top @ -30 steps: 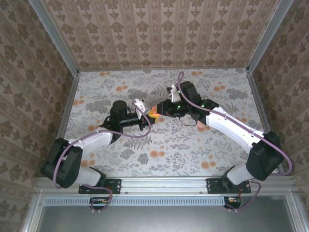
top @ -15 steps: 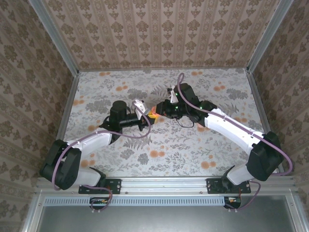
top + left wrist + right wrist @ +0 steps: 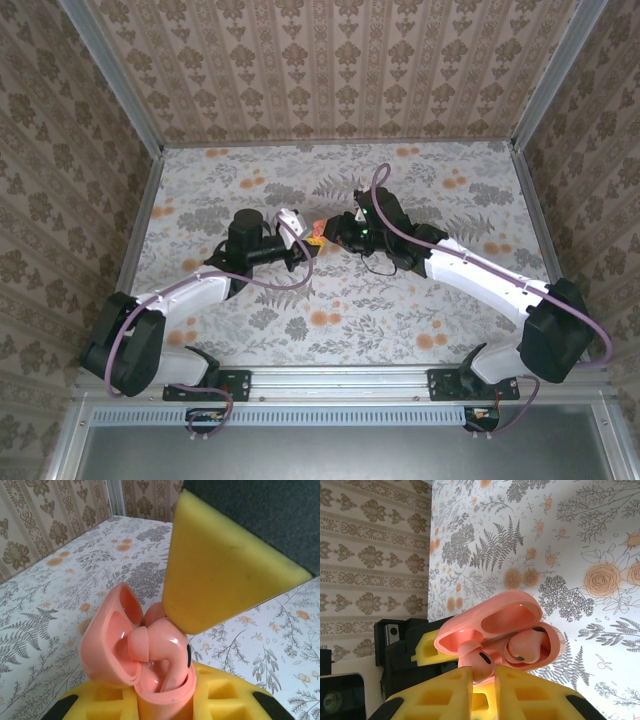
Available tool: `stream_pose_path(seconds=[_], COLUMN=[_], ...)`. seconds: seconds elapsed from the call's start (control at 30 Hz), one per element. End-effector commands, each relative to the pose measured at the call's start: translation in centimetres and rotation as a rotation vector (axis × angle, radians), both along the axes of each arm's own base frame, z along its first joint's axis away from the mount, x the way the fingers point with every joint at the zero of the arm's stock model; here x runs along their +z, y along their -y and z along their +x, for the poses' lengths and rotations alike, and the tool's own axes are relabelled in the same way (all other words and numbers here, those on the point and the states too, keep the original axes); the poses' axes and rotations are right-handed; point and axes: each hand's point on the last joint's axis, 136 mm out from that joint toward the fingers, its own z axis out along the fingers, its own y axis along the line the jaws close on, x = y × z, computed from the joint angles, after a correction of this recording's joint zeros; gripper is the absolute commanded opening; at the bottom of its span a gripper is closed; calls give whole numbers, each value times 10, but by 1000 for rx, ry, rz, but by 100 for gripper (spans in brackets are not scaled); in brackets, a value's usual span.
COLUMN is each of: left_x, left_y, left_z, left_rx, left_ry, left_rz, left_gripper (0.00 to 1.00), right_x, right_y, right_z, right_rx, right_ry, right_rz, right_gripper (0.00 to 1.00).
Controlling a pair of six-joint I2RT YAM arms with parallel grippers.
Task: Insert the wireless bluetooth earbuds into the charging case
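Right gripper point(image 3: 483, 672): yellow foam fingers pinched on one bud, narrow gap, the bud's end caught between the pads.
Left gripper point(image 3: 162, 703): clamped on the case's lower half, a yellow pad on each side.
Held bud point(image 3: 476, 659): at the case's open mouth, touching its rim. Cannot tell how deep it sits.
Seated bud point(image 3: 524, 647): down in the case, just beside the held bud.
Case point(image 3: 554, 641): coral-pink, glossy, open. It sits between the two grippers, apparently clear of the table.
Lid point(image 3: 490, 611): swung back, its hollowed inside showing.
Left wrist view: case point(image 3: 162, 692) upright between the left pads, lid point(image 3: 107, 640) tipped to the left. Right finger pad point(image 3: 220, 575) comes in from the upper right, its lower corner on the pink bud at the mouth.
Top view: left gripper point(image 3: 303, 245) and right gripper point(image 3: 327, 232) meet tip to tip mid-table, slightly left of centre. Case point(image 3: 316, 232) is a small orange-pink spot between them. Both arms reach inward from the near edge.
Table point(image 3: 300, 310): floral cloth with grey ferns and orange blossoms.
Walls point(image 3: 330, 70): patterned wallpaper at the back and both sides.
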Motion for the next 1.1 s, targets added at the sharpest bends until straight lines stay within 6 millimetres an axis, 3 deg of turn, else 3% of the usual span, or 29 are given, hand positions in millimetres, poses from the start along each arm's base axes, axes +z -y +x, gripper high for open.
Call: stream_pose_path(seconds=[0.0,0.3,0.57,0.83,0.87,1.07], left_x=[25,23,22,24,24,20], left_y=[4,4,4,5,5,4], left_z=[-4,-6,-9,-11,-12,-14], left_rx=[-27,-32,-45,-58,-61,-73], left_ry=[105,108,112,119,118,123], left_rz=[-28,-19,-18,-21,-20,-6], left_gripper=[18,18,17,17,17,17], right_x=[3,6,6,9,23,46], right_y=[-2,-11,0,4,8,13], right_z=[3,-1,-5,-8,-11,-18], right_rx=[-40,-20,-27,2,4,73], right_ry=[5,-7,-12,-14,12,73], right_rz=[35,69,-1,-56,-45,-90], right_gripper=[19,21,35,36,36,36])
